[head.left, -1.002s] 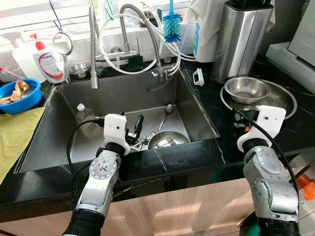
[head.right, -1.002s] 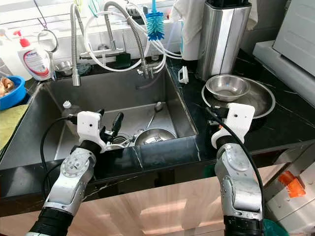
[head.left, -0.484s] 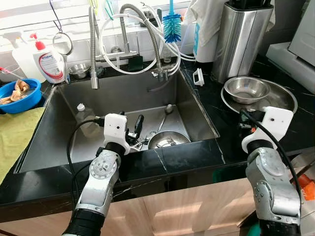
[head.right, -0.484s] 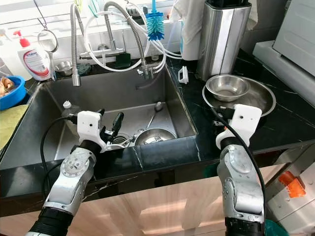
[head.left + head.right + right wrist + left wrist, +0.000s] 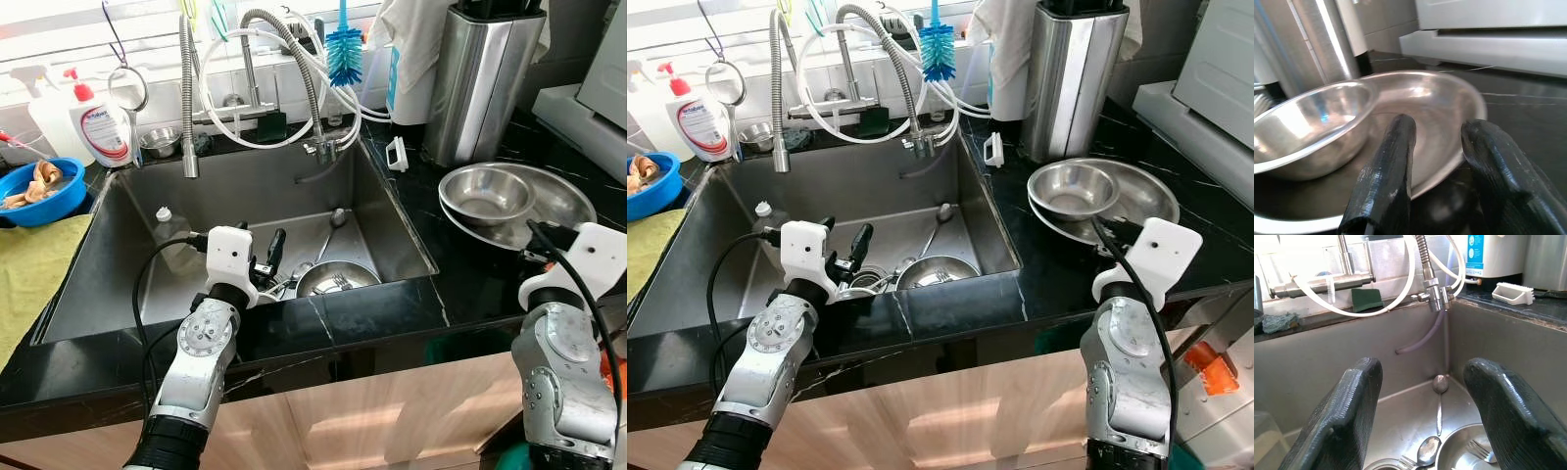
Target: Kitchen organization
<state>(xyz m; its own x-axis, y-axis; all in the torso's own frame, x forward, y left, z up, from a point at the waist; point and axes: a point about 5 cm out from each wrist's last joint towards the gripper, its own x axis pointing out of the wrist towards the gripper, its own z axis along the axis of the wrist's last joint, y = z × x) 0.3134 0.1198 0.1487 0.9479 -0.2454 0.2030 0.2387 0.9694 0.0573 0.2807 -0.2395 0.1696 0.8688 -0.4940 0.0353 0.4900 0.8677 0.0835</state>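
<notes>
— Black marble counter round a deep steel sink: what've you got to sort?

— Dirty stuff's in the basin: a shiny steel bowl with a fork in it, plus a long steel spoon lying toward the back wall. Clean-looking pieces sit on the counter to your right: a small steel bowl resting inside a wide shallow steel dish, prob. parked there to dry.

— Grippers?

— Your left gripper hangs over the sink's front edge, fingers spread wide, nothing between them, aimed over the basin bowl at the back wall. Your right gripper is low at the counter, fingers parted either side of the dish's near rim, not clamped on it. Looks lined up for a rim pinch; thin edge, so it may slip.
</notes>
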